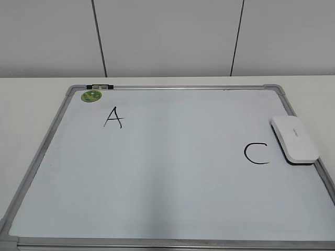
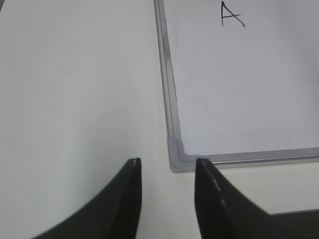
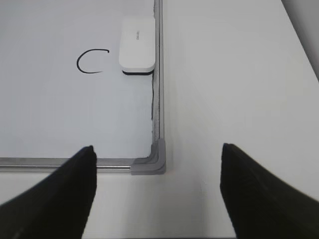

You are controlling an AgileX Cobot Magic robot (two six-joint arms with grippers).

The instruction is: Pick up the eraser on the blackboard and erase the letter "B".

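Observation:
The white eraser (image 1: 294, 139) lies on the blackboard (image 1: 39, 157) at its right edge, just right of the black "C" (image 1: 256, 153). It also shows in the right wrist view (image 3: 137, 45), against the frame (image 3: 157, 99). No letter "B" shows in any view; the board's middle is blank. My right gripper (image 3: 158, 147) is wide open and empty, over the table at the board's near right corner. My left gripper (image 2: 167, 164) is open and empty, by the board's near left corner (image 2: 174, 159). Neither gripper shows in the exterior view.
A black "A" (image 1: 113, 117) is at the board's upper left, also in the left wrist view (image 2: 232, 15). A round green magnet (image 1: 91, 95) sits in the far left corner, with a small dark clip (image 1: 99, 86) on the top frame. The board lies on a white table (image 1: 31, 89).

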